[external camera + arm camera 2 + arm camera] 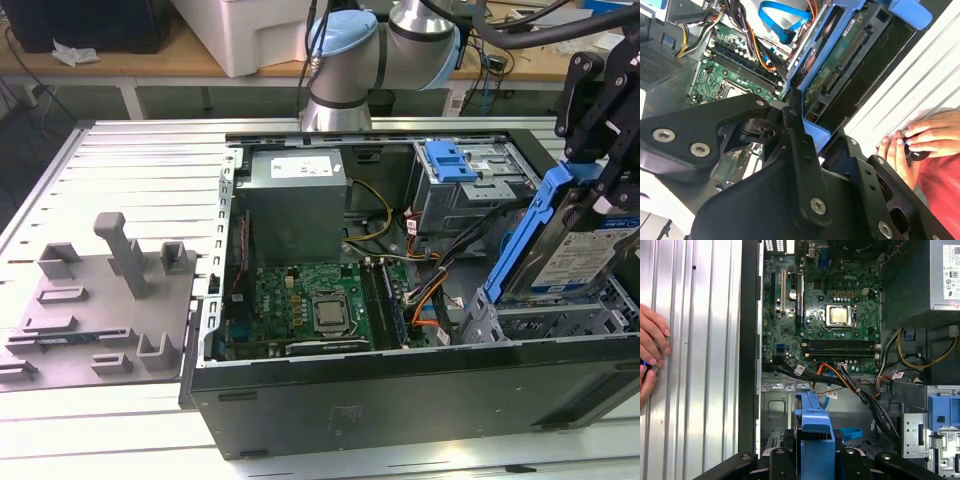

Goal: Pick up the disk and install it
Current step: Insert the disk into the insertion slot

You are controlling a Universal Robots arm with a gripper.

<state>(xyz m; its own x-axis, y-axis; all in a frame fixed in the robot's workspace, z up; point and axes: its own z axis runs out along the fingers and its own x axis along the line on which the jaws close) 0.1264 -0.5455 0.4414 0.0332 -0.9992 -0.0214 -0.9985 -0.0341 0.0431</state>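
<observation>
The disk [572, 258], a silver hard drive with a white and blue label in a blue plastic bracket [522, 232], hangs tilted over the drive bay [545, 322] at the exterior view's right end of the open computer case. My black gripper [602, 192] is shut on its upper edge. In the second wrist view the disk's green circuit-board underside [839, 56] runs away from my gripper [809, 129] towards the case. The first wrist view has the blue bracket [815, 426] clamped between the gripper's black links, above the case floor.
The case holds a green motherboard [318, 300], a grey power supply box [297, 193], orange and black cables [842, 377], and a second drive cage with a blue tab [450, 160]. A grey fixture plate [100, 300] lies at the exterior view's left. A person's hand [920, 142] rests on the ribbed table.
</observation>
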